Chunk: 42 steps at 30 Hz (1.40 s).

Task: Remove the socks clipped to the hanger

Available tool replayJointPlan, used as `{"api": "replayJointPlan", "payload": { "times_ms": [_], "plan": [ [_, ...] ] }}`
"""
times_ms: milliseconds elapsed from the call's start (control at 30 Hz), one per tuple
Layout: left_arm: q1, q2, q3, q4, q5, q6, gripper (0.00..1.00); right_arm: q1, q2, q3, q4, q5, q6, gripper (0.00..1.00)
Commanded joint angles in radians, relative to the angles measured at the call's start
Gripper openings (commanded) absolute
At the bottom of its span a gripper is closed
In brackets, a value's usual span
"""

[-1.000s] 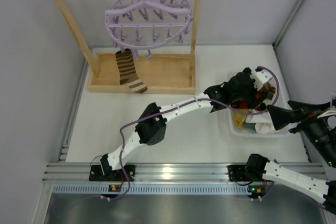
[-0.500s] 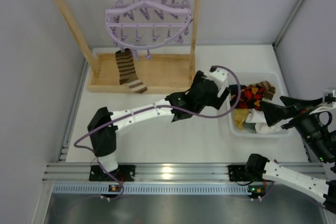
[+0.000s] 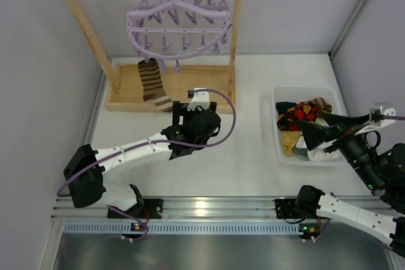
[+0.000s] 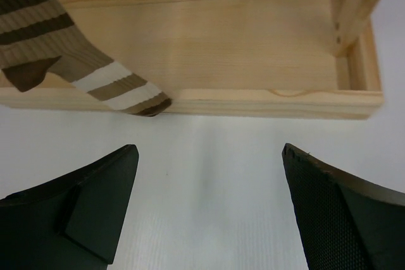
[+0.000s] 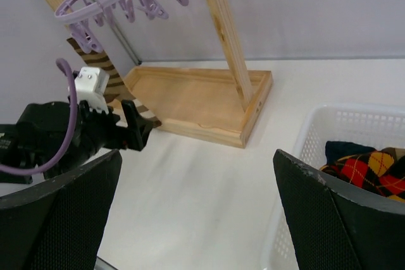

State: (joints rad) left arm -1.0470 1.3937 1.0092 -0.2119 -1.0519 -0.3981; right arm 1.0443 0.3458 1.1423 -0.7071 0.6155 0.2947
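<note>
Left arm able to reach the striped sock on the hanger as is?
Probably yes. The left gripper is open, facing the striped sock, whose toe drapes over the front lip of the wooden tray. Only bare table lies between them; nothing blocks the way.

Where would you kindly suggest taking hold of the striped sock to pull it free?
Probably the hanging leg of the sock, just below where it is clipped, coming from the near side with the open left hand: that stretch hangs free and flat, whereas the toe lies slack on the wooden base.
</note>
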Motion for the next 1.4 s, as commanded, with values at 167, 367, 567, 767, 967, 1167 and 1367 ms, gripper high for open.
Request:
{"api": "replayJointPlan", "payload": {
  "times_ms": [167,367,567,767,967,1167,1367],
  "plan": [
    [0.267,0.025,-0.023,0.106,-0.056,-0.093,0.99,-0.004,0.076,-0.038,0.138,-0.089,-0.026,1.00],
    [0.415,0.120,-0.003,0.224,-0.042,-0.059,0.99,-0.003,0.117,-0.047,0.156,-0.171,-0.045,0.99],
    [0.467,0.258,0.089,0.252,-0.089,-0.027,0.99,-0.003,0.136,-0.058,0.189,-0.220,-0.063,0.99],
    [0.493,0.307,0.103,0.255,-0.137,-0.041,0.99,-0.003,0.163,-0.072,0.205,-0.246,-0.088,1.00],
    [0.518,0.314,0.094,0.255,-0.129,-0.062,0.56,-0.003,0.183,-0.081,0.227,-0.263,-0.103,0.99],
    [0.513,0.246,0.043,0.250,-0.059,-0.088,0.00,-0.003,0.193,-0.099,0.262,-0.292,-0.085,1.00],
    [0.398,0.088,-0.049,0.247,-0.022,-0.094,0.00,-0.003,0.243,-0.072,0.310,-0.309,-0.071,0.99]
  ]
}}
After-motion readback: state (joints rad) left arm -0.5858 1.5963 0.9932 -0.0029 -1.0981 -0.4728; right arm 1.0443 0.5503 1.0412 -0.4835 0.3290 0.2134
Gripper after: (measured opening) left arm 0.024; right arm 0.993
